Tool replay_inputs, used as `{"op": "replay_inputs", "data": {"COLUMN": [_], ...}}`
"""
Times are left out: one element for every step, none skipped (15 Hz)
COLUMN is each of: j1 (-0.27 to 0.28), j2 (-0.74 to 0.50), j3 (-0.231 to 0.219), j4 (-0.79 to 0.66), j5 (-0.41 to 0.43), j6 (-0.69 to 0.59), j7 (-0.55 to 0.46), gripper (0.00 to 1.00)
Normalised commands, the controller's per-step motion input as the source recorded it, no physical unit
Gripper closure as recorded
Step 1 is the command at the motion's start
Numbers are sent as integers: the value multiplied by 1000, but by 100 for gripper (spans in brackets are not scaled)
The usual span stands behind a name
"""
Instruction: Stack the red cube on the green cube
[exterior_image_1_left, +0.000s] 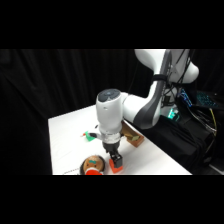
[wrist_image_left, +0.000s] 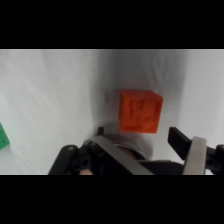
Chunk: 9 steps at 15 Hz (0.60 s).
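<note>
White table (exterior_image_1_left: 150, 155) seen from the side, with the white arm (exterior_image_1_left: 145, 107) reaching from the upper right and bending down over the near edge. The gripper (exterior_image_1_left: 115, 161) is low, right at the red cube (exterior_image_1_left: 117, 167), which sits on the table near the front edge. In the wrist view the red cube (wrist_image_left: 140, 111) rests flat on the white surface, just ahead of the fingers (wrist_image_left: 197, 152) — one finger rises to its lower right, the other lies low to its lower left, with clear space between them. The jaws stand apart and grasp nothing; the cube is beyond the fingertips, not between them.

Beside the cube, to its left in the side view, lies a round wooden toy (exterior_image_1_left: 93, 165) with a red base, close to the gripper. Behind the arm, a brown block (exterior_image_1_left: 132, 135) lies on the table, partly hidden by the arm's lower link. The green cube (exterior_image_1_left: 92, 135) lies farther back and left, well apart from the red one — in the wrist view only a green sliver (wrist_image_left: 3, 136) shows at the left edge.
</note>
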Motion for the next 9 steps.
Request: {"op": "replay_inputs", "data": {"j1": [87, 82, 67, 53, 32, 26, 23, 18, 4], "j2": [96, 91, 93, 96, 100, 100, 98, 103, 109], "j3": [-9, -9, -6, -7, 2, -2, -8, -11, 1], "j4": [87, 87, 83, 85, 87, 87, 91, 94, 98], "j5": [44, 46, 55, 62, 78, 77, 75, 76, 93], "j6": [60, 57, 70, 74, 81, 93, 100, 116, 119], "j7": [37, 34, 23, 19, 1, -2, -1, -5, -22], "gripper": [0, 0, 0, 0, 0, 0, 0, 0, 0]}}
